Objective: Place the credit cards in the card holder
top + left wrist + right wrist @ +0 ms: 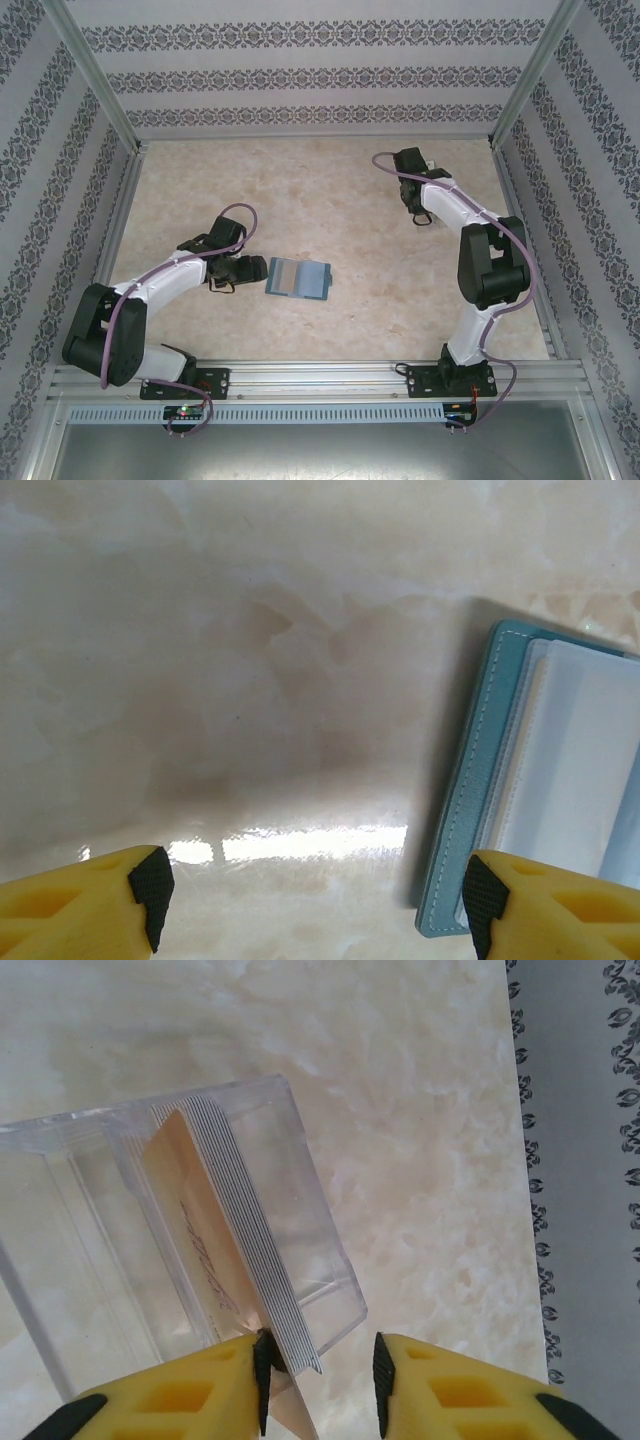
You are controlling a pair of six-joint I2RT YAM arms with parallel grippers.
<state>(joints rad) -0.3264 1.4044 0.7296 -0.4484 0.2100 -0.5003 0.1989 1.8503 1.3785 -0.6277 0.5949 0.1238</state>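
Note:
The teal card holder [298,279] lies open flat on the table, a greyish card resting on its left half. In the left wrist view its stitched edge [478,780] shows with a white card [580,760] inside. My left gripper [258,272] [318,900] is open at the holder's left edge, its right finger over the corner. A stack of credit cards [240,1225] stands on edge in a clear plastic stand [80,1210]. My right gripper [417,212] [321,1370] straddles the stack's near end. The left pad [263,1380] touches the cards, and a gap remains at the right pad.
Patterned walls and metal frame posts enclose the pale marble table [400,300]. The right wall [590,1160] runs close beside the clear stand. Open tabletop lies between the two arms and behind the card holder.

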